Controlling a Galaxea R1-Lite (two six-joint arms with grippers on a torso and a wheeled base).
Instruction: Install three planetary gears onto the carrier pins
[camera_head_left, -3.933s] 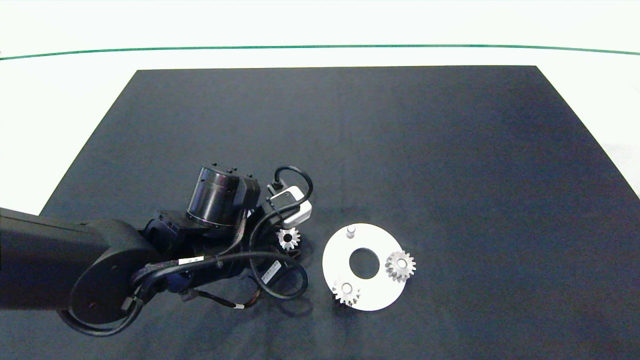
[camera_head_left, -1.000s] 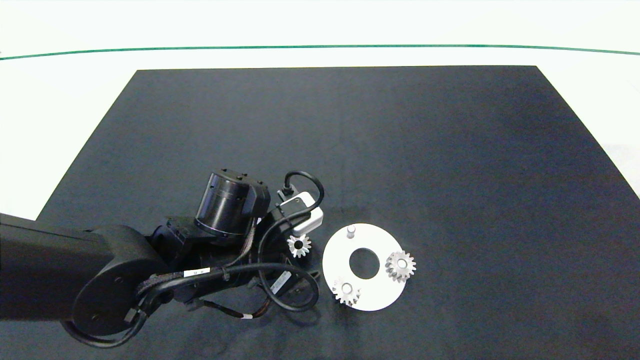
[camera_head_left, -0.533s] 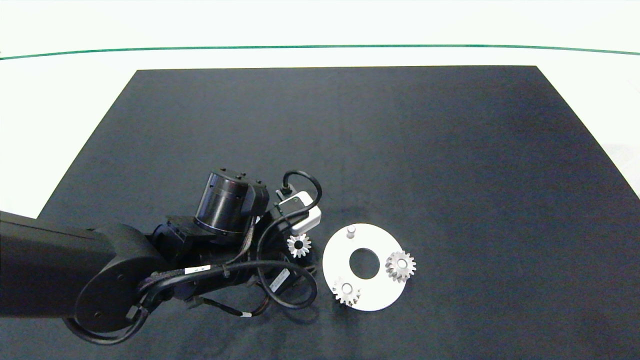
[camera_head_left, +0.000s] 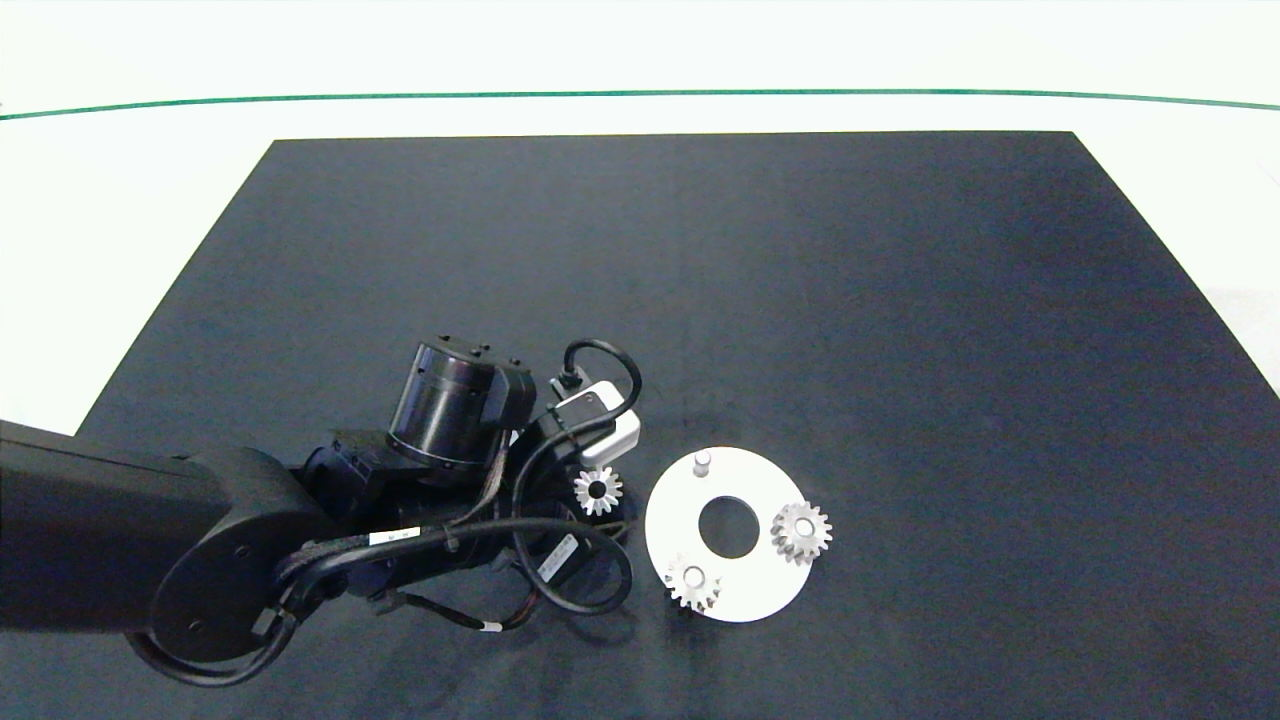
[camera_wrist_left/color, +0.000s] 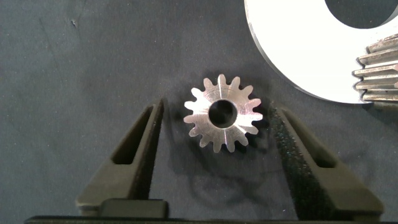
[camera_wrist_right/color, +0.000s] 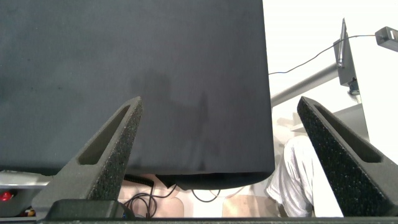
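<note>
Dark mat (camera_head_left: 700, 280) on a white table, with a white disc (camera_head_left: 670, 520) near its front edge.
Two gears (camera_head_left: 801, 531) sit on pins; the third pin (camera_head_left: 702, 461) stands bare. The left gripper (camera_wrist_left/color: 214, 134) is spread wide around the loose gear (camera_wrist_left/color: 223, 112) lying flat just beside the disc. The right gripper (camera_wrist_right/color: 217, 134) hangs released beyond the mat's edge.

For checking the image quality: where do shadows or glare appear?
Head view: the table beyond the mat is glaring white. Left wrist view: the loose gear shines, casting a soft shadow between the open left gripper fingers. Right wrist view: faint shadows on the mat.
</note>
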